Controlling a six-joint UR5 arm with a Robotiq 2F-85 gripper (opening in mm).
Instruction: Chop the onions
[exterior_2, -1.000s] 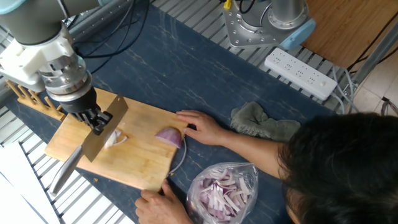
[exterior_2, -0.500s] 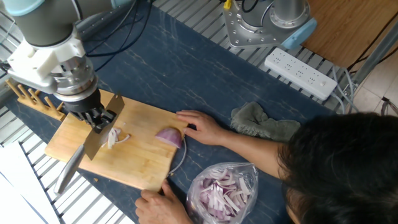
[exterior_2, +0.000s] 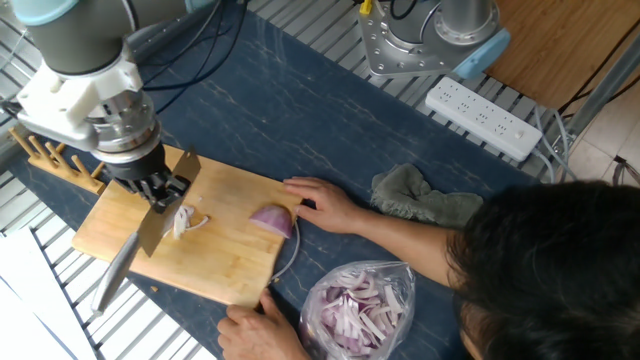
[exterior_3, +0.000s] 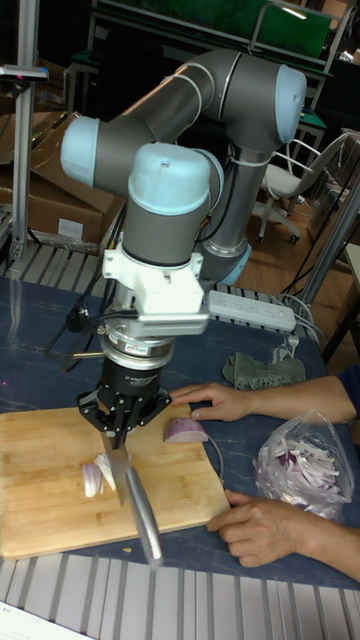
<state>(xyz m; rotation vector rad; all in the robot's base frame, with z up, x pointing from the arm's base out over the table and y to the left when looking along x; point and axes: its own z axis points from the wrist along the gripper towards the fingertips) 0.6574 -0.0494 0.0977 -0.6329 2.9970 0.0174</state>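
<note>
My gripper (exterior_2: 160, 188) (exterior_3: 119, 427) is shut on a knife (exterior_2: 150, 228) (exterior_3: 124, 472), gripping it at the top of the blade. The blade points down onto the wooden cutting board (exterior_2: 225, 265) (exterior_3: 40, 490), and the metal handle (exterior_2: 108, 283) (exterior_3: 146, 524) reaches toward the front edge. The small pale onion wedge (exterior_2: 183, 220) (exterior_3: 96, 476) lies in slices right against the blade. The larger purple onion half (exterior_2: 272, 221) (exterior_3: 185, 431) rests dome-up near the board's right end, clear of the knife.
A person's hand (exterior_2: 320, 205) lies by the purple half, and the other hand (exterior_2: 255, 330) holds the board's front corner. A clear bag of onion strips (exterior_2: 360, 305), a grey rag (exterior_2: 425, 195), a power strip (exterior_2: 485, 120) and a wooden rack (exterior_2: 50, 160) surround the board.
The gripper and knife have shifted slightly across the board. The pale wedge, partly covered by the blade before, now shows as separate slices beside it. The purple half and the hands stayed put.
</note>
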